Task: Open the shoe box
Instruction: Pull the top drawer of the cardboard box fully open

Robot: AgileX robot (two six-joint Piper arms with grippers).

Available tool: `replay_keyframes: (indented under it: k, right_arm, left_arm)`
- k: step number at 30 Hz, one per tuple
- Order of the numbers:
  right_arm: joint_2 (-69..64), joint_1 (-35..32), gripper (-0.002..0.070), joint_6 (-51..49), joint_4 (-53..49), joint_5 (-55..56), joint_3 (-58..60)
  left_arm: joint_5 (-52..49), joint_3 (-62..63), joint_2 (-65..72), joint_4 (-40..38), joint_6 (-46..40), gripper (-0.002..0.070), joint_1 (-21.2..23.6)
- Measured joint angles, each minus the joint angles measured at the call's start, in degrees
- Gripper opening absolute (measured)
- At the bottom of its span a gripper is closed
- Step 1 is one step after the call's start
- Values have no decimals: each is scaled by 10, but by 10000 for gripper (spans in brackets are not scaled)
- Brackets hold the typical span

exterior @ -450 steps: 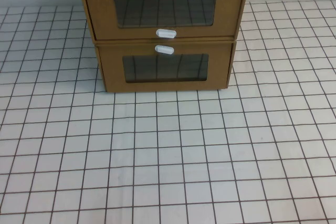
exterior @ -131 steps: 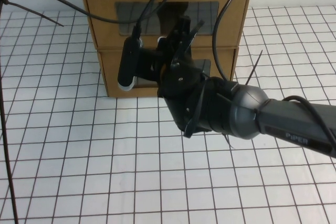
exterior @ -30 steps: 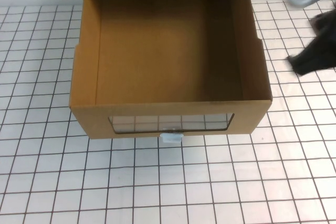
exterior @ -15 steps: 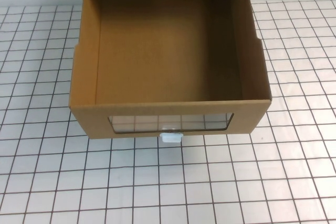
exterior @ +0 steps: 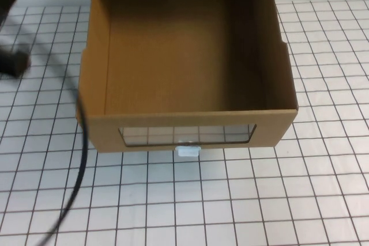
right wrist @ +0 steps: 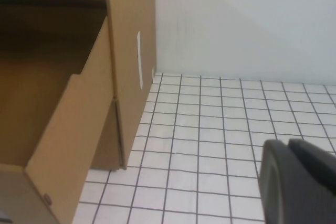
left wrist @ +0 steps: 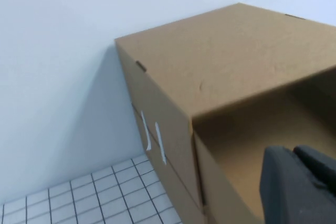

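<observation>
The brown cardboard shoe box (exterior: 184,120) stands at the back of the table with its top drawer pulled far out; the drawer is empty inside. Its front panel has a clear window (exterior: 187,134) and a white handle (exterior: 187,151). The lower drawer is hidden beneath it. My left arm (exterior: 10,50) is a dark blur at the far left edge, apart from the box. My left gripper (left wrist: 294,153) is shut and empty, beside the box's left side (left wrist: 157,114). My right gripper (right wrist: 287,144) is shut and empty over the tiles to the right of the box (right wrist: 89,129).
A white tablecloth with a black grid (exterior: 230,200) covers the table. A dark cable (exterior: 81,159) hangs blurred across the front left, over the drawer's left corner. A white wall (right wrist: 247,19) stands right behind the box.
The right arm, seen at the right edge earlier, has left the high view. The left arm and its cable have swung in at the left. The drawer has not moved.
</observation>
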State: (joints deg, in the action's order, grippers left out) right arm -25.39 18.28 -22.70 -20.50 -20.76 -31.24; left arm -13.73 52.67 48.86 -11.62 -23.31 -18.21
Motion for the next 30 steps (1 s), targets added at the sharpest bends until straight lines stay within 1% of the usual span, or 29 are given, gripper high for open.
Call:
replay_keyframes:
  k: [4,7,9,15,22,30]
  right_arm:
    - [10,0,-13,-21,0,38,37]
    - [10,0,-13,-28,0,61,48]
    - [10,0,-13,-30,0,71,49]
    - [10,0,-13,-31,-1,76,50]
    - [10,0,-13,-32,-2,77,50]
    - [10,0,-14,-32,-1,80,50]
  left_arm:
    - [114,-184,-118,-22,8,-5,0]
    - [172,-283,-207,-27,14,-5,0]
    - [191,-332,-252,-29,25,-5,0]
    - [202,-431,-345,-31,40,-5,0]
    - [207,-526,-356,-31,40,-5,0]
    - [145,-541,-356,-32,40,-5,0]
